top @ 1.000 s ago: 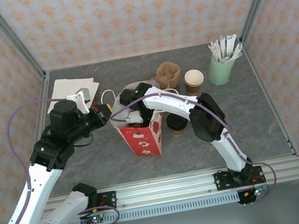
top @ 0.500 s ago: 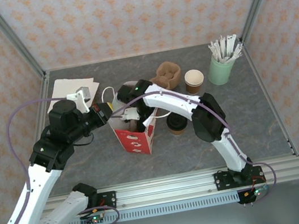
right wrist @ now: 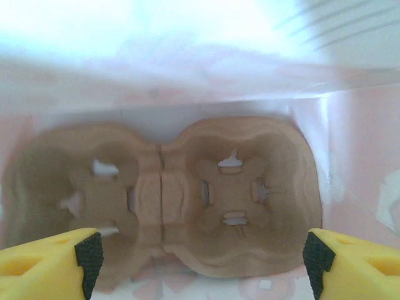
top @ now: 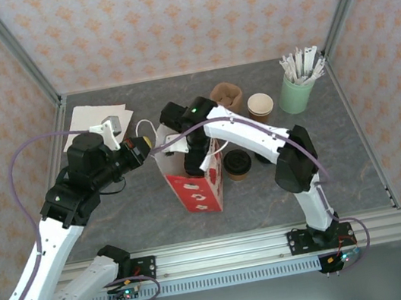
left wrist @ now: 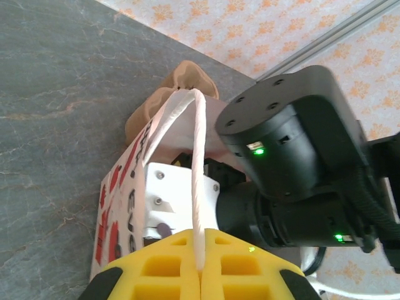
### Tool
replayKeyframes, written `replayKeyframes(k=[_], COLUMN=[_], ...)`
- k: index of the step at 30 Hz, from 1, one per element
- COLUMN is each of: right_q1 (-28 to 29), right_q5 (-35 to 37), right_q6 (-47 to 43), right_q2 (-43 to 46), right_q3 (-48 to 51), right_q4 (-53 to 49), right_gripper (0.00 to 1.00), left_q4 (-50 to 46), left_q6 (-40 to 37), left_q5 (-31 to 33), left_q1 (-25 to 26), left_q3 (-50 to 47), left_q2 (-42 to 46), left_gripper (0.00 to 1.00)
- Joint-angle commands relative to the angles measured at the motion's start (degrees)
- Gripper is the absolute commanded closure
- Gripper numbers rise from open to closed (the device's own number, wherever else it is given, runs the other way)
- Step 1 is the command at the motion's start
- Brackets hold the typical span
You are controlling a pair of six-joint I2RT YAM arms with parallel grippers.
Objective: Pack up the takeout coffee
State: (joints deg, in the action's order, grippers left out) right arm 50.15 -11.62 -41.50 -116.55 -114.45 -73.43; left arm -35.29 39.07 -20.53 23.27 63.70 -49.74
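The takeout coffee (top: 237,164), a brown cup with a black lid, stands on the table just right of a red-and-white paper bag (top: 191,186). My left gripper (left wrist: 201,269) is shut on the bag's white handle (left wrist: 199,187) and holds it up at the bag's left side. My right gripper (top: 195,153) points down into the bag's mouth. Its fingers (right wrist: 47,262) are spread wide with nothing between them. Below them a brown pulp carrier (right wrist: 231,194) lies flat on the bag's floor.
A lidless brown cup (top: 259,107) and another pulp carrier (top: 226,98) sit behind the bag. A mint-green cup of white stirrers (top: 296,88) stands at the back right. White paper (top: 96,121) lies at the back left.
My right gripper's jaws have spread wider and its wrist has risen. The bag has shifted slightly and stands straighter. The left gripper still grips the handle.
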Motion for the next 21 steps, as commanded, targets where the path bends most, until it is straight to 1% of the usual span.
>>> replayKeyframes(k=[1,5,9,17,21], right_q1=[-0.68,-1.00,-1.55,-1.63,-1.72], right_q5=[-1.97,-2.55,-4.19,-7.62,-7.33], right_q6=[0.18,-0.04,0.71,3.24,4.04], right_q2=[3.31,4.23,5.24,6.63,7.76], right_q3=[-2.34,-2.87,-2.75,-2.42,-2.96], right_q4=[0.61,0.35,1.88,6.29,6.97], right_gripper=[0.11,0.05,0.03,0.00,0.00], left_q4=[-1.03,-0.50,-0.41,-0.74,-0.94], left_q6=[-0.14,0.00,-0.18,-0.35,-0.24], left_q5=[0.68,0.32,0.21,0.13,0.51], left_q1=[0.78,0.83,0.94,1.42,1.56], left_q3=[0.38,0.21,0.63,0.95,0.50], left_q2=[-0.19,-0.19,-0.23,0.08,0.43], left_gripper=[1.00,1.00,1.00,1.00,1.00])
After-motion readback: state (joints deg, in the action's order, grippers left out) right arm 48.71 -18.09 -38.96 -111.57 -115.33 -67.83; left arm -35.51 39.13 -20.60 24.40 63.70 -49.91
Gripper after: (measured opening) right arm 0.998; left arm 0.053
